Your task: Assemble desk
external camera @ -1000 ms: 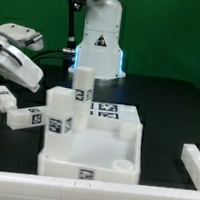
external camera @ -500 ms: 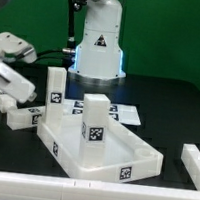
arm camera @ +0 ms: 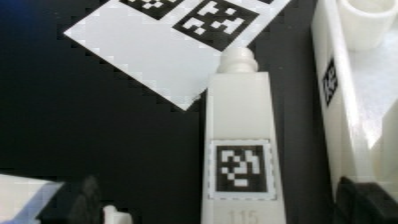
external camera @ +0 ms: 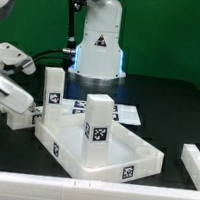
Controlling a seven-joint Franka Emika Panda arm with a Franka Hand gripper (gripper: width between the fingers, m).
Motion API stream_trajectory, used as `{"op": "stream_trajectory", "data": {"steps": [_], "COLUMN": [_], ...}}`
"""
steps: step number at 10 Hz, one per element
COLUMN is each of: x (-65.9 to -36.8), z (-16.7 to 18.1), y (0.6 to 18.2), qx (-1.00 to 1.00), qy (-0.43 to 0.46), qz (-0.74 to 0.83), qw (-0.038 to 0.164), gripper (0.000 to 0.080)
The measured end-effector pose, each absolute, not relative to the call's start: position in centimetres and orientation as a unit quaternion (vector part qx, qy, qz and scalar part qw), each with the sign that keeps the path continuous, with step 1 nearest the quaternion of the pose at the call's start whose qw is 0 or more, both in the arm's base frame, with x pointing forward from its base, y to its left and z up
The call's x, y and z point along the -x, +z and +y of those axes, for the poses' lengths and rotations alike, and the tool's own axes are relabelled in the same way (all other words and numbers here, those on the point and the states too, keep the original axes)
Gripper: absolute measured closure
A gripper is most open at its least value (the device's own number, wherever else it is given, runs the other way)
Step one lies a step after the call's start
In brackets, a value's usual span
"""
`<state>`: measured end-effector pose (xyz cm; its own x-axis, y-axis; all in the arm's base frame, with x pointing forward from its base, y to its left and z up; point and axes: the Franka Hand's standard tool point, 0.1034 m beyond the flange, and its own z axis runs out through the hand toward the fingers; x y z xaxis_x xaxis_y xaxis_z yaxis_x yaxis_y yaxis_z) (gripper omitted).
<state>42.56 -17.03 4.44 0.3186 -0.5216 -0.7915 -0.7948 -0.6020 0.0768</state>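
To the exterior view's left of the desk top [external camera: 132, 157], the arm reaches down low over the dark surface [external camera: 178, 107]. Its end effector [external camera: 20, 105] [arm camera: 222, 197] is spread wide. In the wrist view its dark fingers [arm camera: 80, 198] stand well apart on either side of a loose leg [external camera: 25, 120] [arm camera: 240, 110], which lies flat between them, and neither finger touches it. That leg rests just beside the desk top's left end, tag facing up.

The desk top sits mid-surface, rim upward. One upright leg [external camera: 54, 88] stands at its left far corner. A second upright leg [external camera: 98, 123] rises further right within the rim; I cannot tell which hole it sits in.

Behind the desk top lies the marker board [external camera: 122, 113] [arm camera: 151, 40], with the robot base [external camera: 99, 43] beyond it. Well to the desk top's right is a white strip [external camera: 193, 164].
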Motion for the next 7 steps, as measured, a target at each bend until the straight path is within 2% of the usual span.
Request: {"op": "stream_trajectory", "data": {"steps": [2,4,5,7], "x": [-42.0,-41.0,-40.9,-40.8], "z": [-14.6,-10.4,-9.4,-10.2], "y": [4.5,5.1,5.3,5.1], "qx": [0.779,0.765,0.766,0.766], "qy": [0.427,0.444,0.448,0.446], "qz": [0.431,0.446,0.443,0.443], "qw": [0.156,0.134,0.130,0.132], "gripper": [0.0151,0.0151,0.0151,0.0151]}}
